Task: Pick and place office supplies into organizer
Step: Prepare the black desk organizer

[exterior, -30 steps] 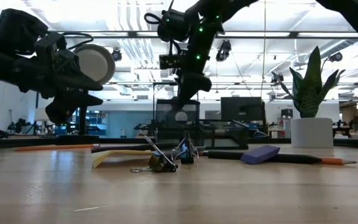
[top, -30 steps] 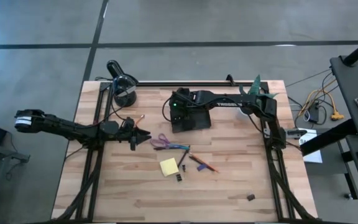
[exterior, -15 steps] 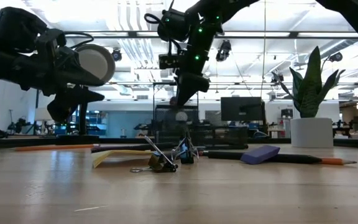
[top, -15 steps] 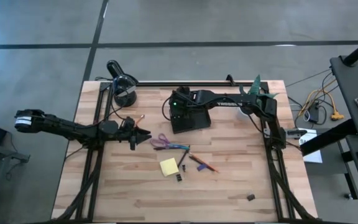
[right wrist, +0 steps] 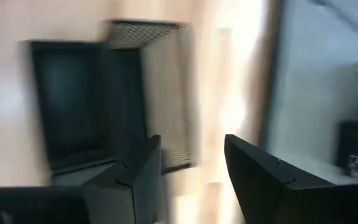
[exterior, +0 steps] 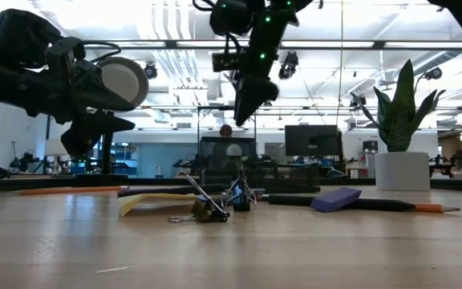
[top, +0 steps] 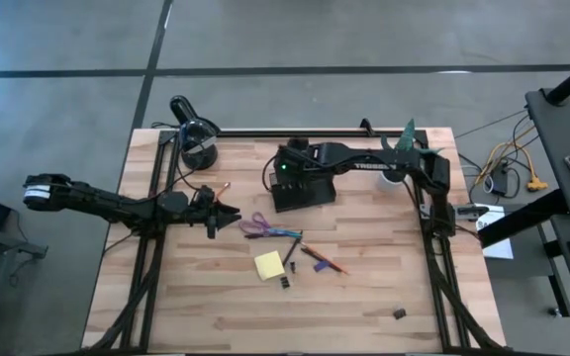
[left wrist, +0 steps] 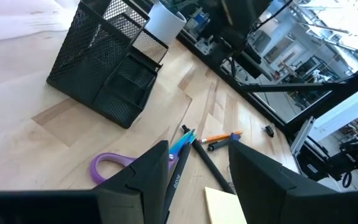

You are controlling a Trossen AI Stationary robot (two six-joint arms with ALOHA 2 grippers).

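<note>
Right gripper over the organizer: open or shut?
Open. The right gripper shows a clear gap between its fingers, nothing in it, above the organizer.

A pale marking runs along the right arm [top: 369, 165] in the high view, above the far edge of the table [top: 364, 307], and its letters read TROSSEN; screens in the room beyond the table show in the low view, with nothing legible on them.
</note>
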